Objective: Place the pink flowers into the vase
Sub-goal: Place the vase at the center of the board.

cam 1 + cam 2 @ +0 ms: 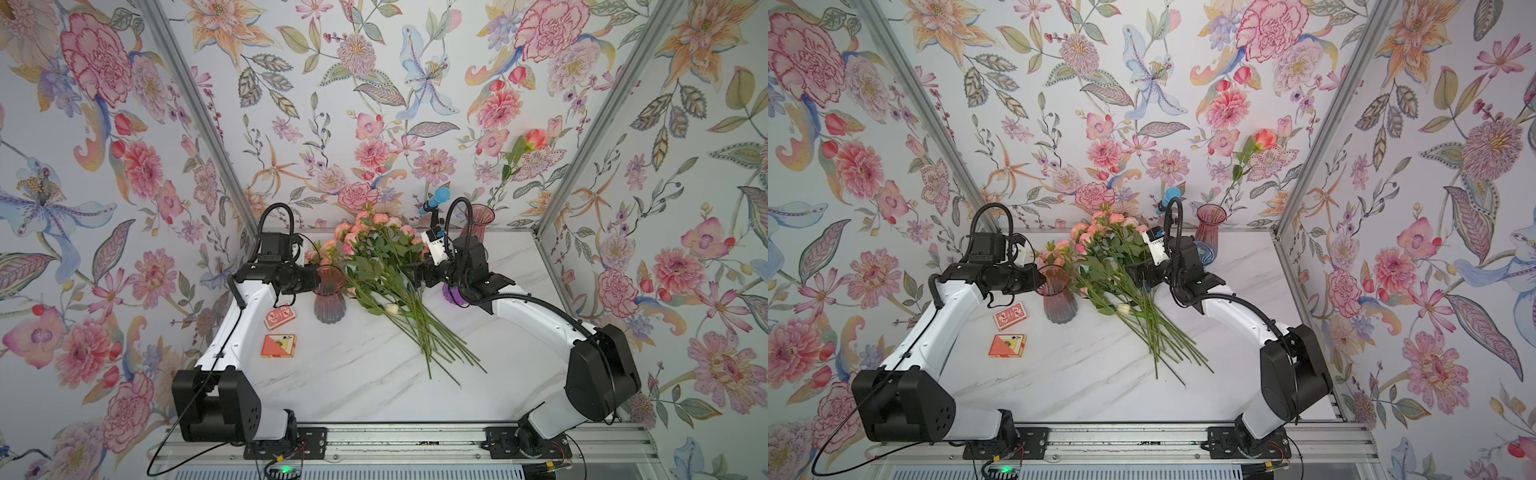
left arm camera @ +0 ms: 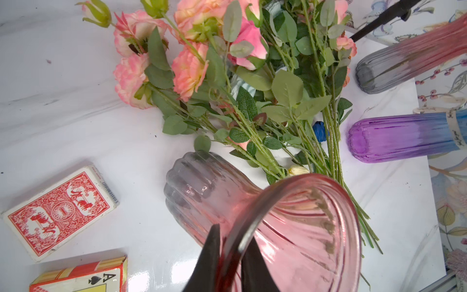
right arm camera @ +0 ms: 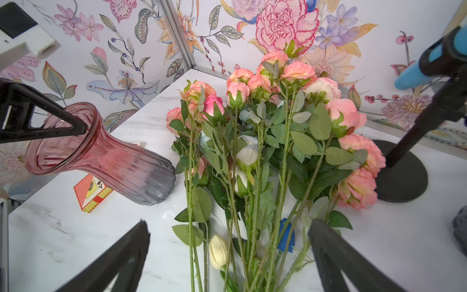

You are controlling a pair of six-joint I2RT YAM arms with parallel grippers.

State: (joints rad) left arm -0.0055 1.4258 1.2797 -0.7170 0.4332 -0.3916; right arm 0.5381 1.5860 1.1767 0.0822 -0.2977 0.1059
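- Left gripper [image 2: 231,237]: pinching the flared rim of the pink-to-grey ribbed vase [image 2: 197,182], one finger outside the glass, one inside.
- Vase sits left of desk centre, just beside the bunch. Cannot tell whether its base touches the desk [image 1: 374,395].
- Right gripper [image 3: 227,223]: spread wide, well above the bunch, with the stems far below the fingers. No contact seen.
- Pink flowers [image 1: 374,249]: bunch lying flat mid-desk, blooms toward the far edge, cut ends fanned toward the near edge.
- A white bud [image 3: 218,250] and a blue bloom [image 3: 286,237] lie among the stems.
- Coral rose [image 1: 536,139]: standing apart in the far vase [image 1: 478,220] at the far right corner.
- Writing:
  - card box [image 2: 83,278] near the left edge shows "A" and a spade.
  - red-backed deck [image 2: 60,209] beside it carries a barcode, digits unreadable.
  - purple-blue vase [image 2: 394,136] has a pale label band, text too small to read.
- Left arm: rises from the near left corner, forearm angled in toward centre, wrist tilted steeply down and pointing at the vase rim.
- Right arm: rises from the near right corner, forearm sweeping in toward centre, wrist aimed at the bunch.
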